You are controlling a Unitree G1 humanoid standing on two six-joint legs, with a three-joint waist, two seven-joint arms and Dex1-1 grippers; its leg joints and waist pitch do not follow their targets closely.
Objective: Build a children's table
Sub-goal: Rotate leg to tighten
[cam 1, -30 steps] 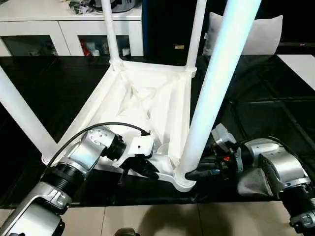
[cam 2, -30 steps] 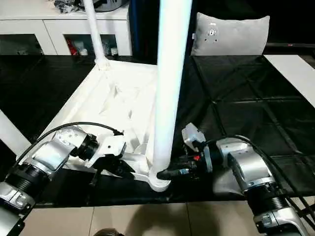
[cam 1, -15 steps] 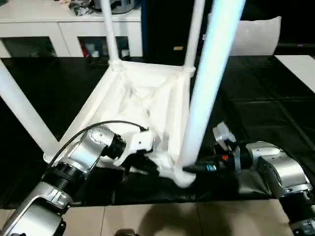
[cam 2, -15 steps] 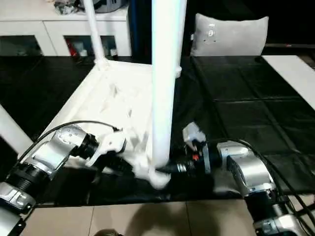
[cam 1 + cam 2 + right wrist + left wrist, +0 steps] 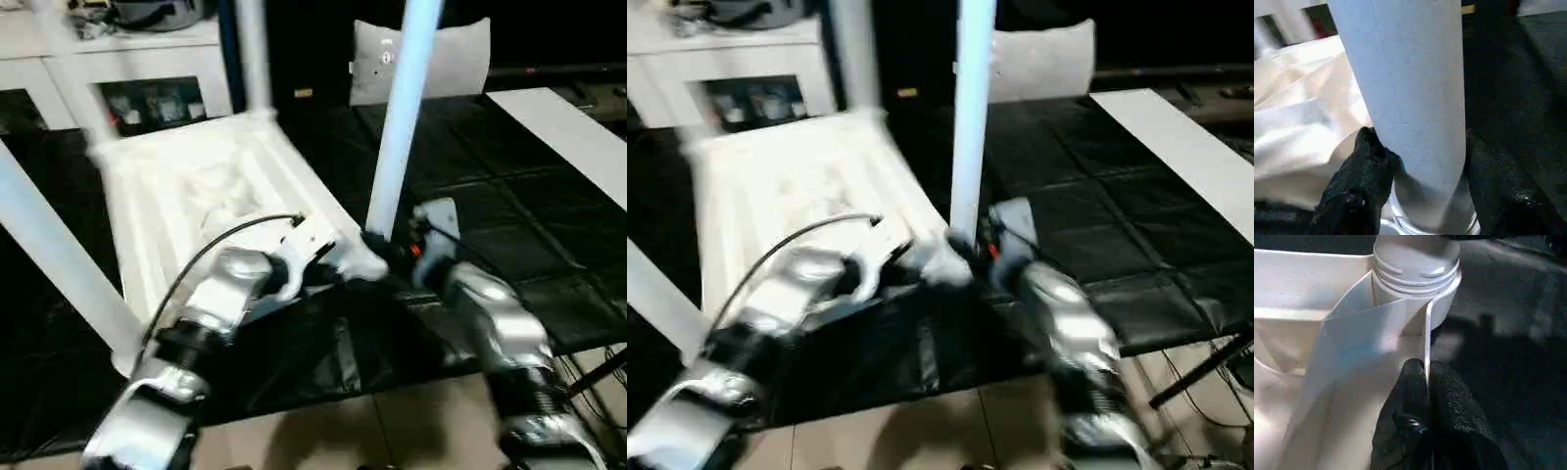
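The children's table lies upside down on the black mat, its ribbed white top (image 5: 186, 196) facing up and its legs pointing up. My left gripper (image 5: 1427, 382) is shut on a thin rib of the top, right by the near corner socket (image 5: 1418, 264). The near leg (image 5: 400, 117) rises from that socket. My right gripper (image 5: 1420, 137) is shut on this leg just above its base, one black finger (image 5: 1369, 161) on each side. Another leg (image 5: 49, 255) slants at the left and a third (image 5: 253, 54) stands at the far corner.
A grey-white cushion (image 5: 431, 59) leans at the back. White cabinets (image 5: 147, 69) stand at the back left. A white board (image 5: 568, 137) lies at the right. The black mat (image 5: 549, 245) ends near a tiled floor (image 5: 392, 431), with cables at the lower right.
The whole view has swung and blurred. The near corner, with both grippers on it, now sits farther from me, and the table has turned. The right fingers have closed slightly on the leg.
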